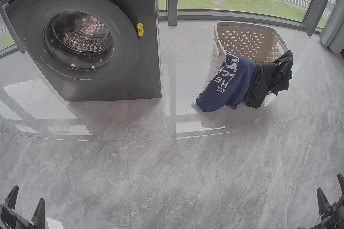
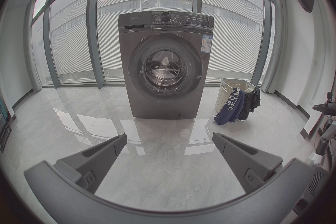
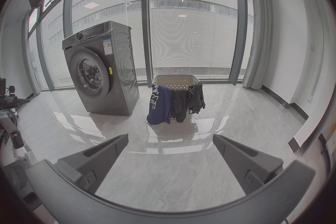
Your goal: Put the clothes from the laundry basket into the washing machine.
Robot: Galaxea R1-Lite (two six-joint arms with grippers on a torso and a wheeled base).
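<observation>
Your left hand (image 2: 168, 137) and right hand (image 3: 168, 137) both hang low, fingers spread wide, holding nothing. The blue shirt (image 1: 229, 84) and black garment (image 1: 268, 79) drape over the front rim of the laundry basket (image 1: 251, 38), which stands on the floor right of the washing machine (image 1: 89, 36).

One washing machine (image 1: 143, 61), one basket (image 1: 247, 25) — at least two garments (image 1: 229, 84).

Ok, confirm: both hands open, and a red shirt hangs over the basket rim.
Wrong colour: the shirt is blue, not red, per the head view. It does hang over the basket rim, and left hand and right hand are open.
</observation>
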